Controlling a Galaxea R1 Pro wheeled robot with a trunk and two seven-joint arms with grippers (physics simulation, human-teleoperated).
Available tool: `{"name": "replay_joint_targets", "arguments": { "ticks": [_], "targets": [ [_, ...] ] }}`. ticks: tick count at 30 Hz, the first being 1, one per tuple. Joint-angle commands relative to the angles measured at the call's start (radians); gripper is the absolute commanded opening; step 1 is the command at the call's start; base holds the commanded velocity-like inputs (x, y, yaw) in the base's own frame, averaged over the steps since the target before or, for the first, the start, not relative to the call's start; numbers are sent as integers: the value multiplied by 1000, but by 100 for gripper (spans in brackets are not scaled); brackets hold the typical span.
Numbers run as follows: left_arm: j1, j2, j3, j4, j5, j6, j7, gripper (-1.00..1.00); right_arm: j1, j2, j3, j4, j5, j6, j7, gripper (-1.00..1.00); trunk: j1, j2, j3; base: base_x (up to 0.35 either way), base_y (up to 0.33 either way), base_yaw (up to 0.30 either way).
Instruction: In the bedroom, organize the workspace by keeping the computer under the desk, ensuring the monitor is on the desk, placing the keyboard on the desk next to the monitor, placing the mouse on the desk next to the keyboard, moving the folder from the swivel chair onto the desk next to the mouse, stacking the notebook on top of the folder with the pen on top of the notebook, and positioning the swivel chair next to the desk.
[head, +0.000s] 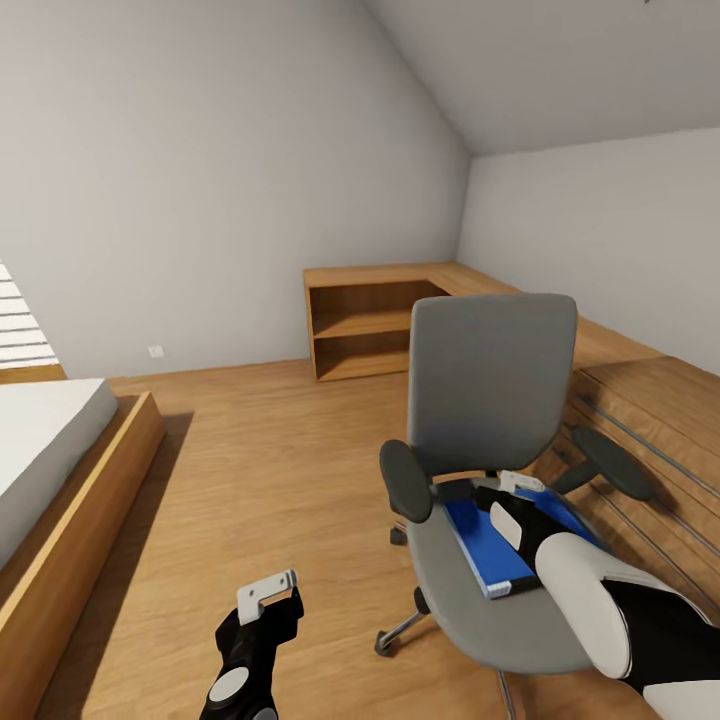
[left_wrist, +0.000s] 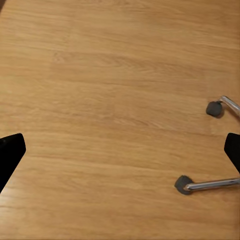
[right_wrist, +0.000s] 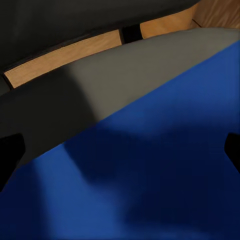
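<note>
head view: swivel chair (head: 490, 400) stands mid-floor, facing the robot, a low wooden shelf unit (head: 365, 325) behind it against the wall. blue folder (head: 485, 545) lies flat on the grey seat, near edge toward the seat front. right gripper (head: 515, 490) reaches low over the folder's far end by the backrest; its spread is hard to read from here. left gripper (head: 268, 592) hangs over bare floor (head: 250, 470), well apart from the chair, holding nothing. bed (head: 50, 440) at the left edge.

left wrist view: wood floor below, two chair casters (left_wrist: 182, 184) on metal legs at one side. dark fingertips (left_wrist: 10, 152) sit at opposite edges, so this gripper is spread wide.

right wrist view: blue folder (right_wrist: 165, 170) close under the camera, grey seat edge (right_wrist: 115, 75) beyond it. fingertips at the frame's two sides, jaws apart, nothing between them.

handling, as a guess: folder looks thin, light, stiff-ish and slick, lying flush on a soft seat. best taken at an edge, one finger slipped under, perhaps after sliding it past the seat rim.
</note>
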Motion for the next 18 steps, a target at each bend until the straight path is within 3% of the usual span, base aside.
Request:
{"name": "replay_joint_targets", "arguments": {
  "ticks": [1, 12, 18],
  "targets": [
    [-1, 0, -1, -1, 4, 4, 7, 100, 0, 0, 3, -2, -10, 4, -3, 100, 0, -1, -1, 0, 0, 0],
    [-1, 3, -2, -4, 2, 0, 6, 100, 0, -1, 3, -2, -10, 4, -3, 100, 0, -1, -1, 2, 0, 0],
    [-1, 4, -2, -4, 0, -2, 5, 100, 0, 0, 3, -2, -9, 5, -5, 100, 0, -1, -1, 158, 0, 0]
  ]
}}
